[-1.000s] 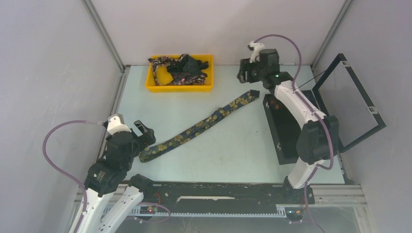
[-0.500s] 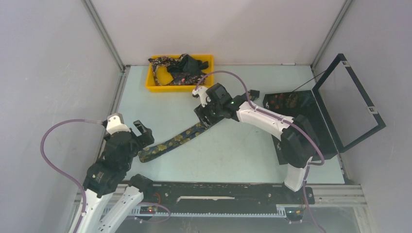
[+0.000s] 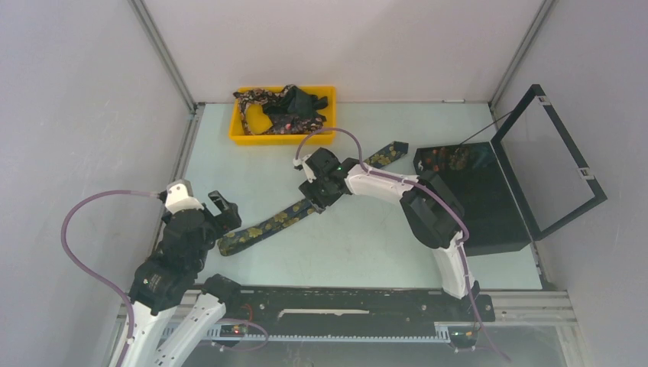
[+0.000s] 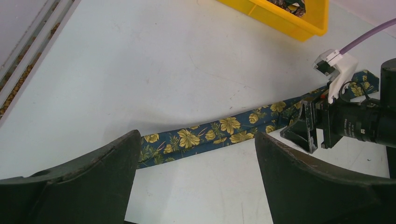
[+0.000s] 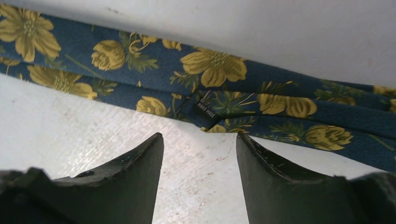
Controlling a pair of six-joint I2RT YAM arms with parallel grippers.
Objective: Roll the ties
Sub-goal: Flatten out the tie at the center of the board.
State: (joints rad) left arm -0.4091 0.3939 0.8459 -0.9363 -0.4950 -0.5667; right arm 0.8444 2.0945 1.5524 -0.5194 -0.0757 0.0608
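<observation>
While the tie (image 3: pixel 275 220) lies diagonally mid-frame, the right gripper (image 5: pixel 200 140) hovers over its middle, jaws apart; the left gripper (image 4: pixel 196 135) gapes wide by its lower-left end.

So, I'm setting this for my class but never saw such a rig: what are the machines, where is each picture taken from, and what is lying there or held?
Two robot arms are bolted at the near edge of a table, each ending in a two-finger gripper. The wide picture looks down from above and behind them; the other two come from a camera on each wrist, so the dark wedges are that arm's own fingers. On it lie one floral tie stretched diagonally, a yellow tray of more ties and an open black box. The left gripper is wide open at the tie's near end; the right gripper, also open, is low at its middle. Nothing is held.
</observation>
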